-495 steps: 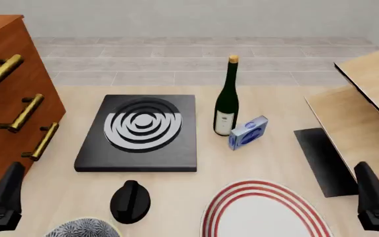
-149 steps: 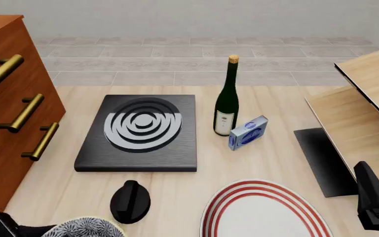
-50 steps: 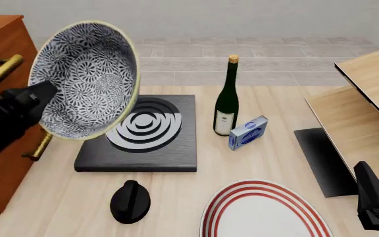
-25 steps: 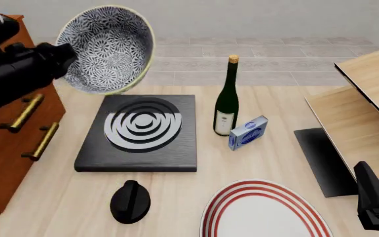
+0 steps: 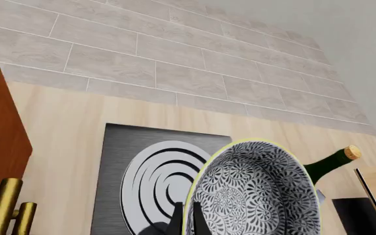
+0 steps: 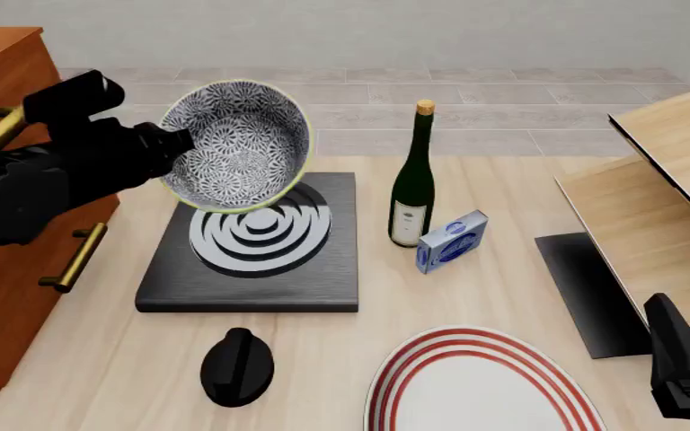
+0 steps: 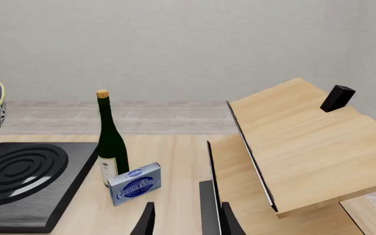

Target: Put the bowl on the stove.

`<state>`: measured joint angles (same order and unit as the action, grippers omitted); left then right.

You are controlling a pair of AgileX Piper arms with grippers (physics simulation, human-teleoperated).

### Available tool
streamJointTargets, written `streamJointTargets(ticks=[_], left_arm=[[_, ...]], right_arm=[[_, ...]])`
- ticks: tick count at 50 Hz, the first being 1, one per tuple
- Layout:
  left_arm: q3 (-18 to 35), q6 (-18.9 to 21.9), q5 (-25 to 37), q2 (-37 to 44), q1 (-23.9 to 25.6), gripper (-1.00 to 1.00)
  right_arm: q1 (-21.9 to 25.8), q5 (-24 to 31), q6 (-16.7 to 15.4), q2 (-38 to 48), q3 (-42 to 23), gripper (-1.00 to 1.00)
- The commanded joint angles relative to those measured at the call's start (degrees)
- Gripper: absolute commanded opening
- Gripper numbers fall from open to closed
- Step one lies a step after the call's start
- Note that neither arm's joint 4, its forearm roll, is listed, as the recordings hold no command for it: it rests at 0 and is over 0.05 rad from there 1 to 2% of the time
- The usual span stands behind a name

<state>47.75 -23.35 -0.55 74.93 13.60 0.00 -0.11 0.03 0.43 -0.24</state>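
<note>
The left gripper [image 6: 177,141] is closed on the rim of the bowl [image 6: 236,145], its two dark fingertips [image 5: 176,221] pinching the yellowish-green edge, one inside and one outside. The bowl hangs in the air, tipped steeply so its blue-and-white floral inside faces the front camera, above the far part of the stove [image 6: 252,244] — it does not appear to touch the rings, though the front view alone leaves the gap hard to judge. The stove lies flat on the table [image 6: 489,287], just beside the wooden drawer cabinet [image 6: 10,233] with brass handles. To the stove's right stands a green wine bottle [image 6: 413,180], upright, with a small blue box [image 6: 452,240] leaning just beside it. Nearer the camera sit a black knob [image 6: 237,365] and a white plate with red rings [image 6: 477,382].

The right gripper [image 7: 185,220] waits low at the table's right edge — fingers parted, nothing between them — near a tilted wooden shelf [image 7: 299,142].
</note>
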Motion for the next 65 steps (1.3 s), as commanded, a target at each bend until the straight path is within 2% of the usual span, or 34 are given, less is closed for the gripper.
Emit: streamJointTargets(ticks=[1, 13, 24, 40, 65], left_arm=[[-1.34, 0.34, -1.2, 1.21, 2.69, -1.0], [-1.25, -0.24, -1.14, 0.8, 1.99, -1.0], [-1.68, 1.08, -4.18, 5.88, -0.5, -1.0], [-2.23, 1.42, -5.8, 7.99, -0.51, -1.0], [-1.5, -0.96, -9.06, 12.17, 0.81, -1.0]], right_arm=[[0.0, 0.0, -0.01, -0.01, 0.0, 1.0], [-0.02, 0.0, 0.0, -0.01, 0.0, 1.0], [-0.01, 0.0, 0.0, 0.0, 0.0, 1.0], [0.01, 0.0, -0.01, 0.0, 0.0, 1.0], [0.0, 0.0, -0.01, 0.0, 0.0, 1.0]])
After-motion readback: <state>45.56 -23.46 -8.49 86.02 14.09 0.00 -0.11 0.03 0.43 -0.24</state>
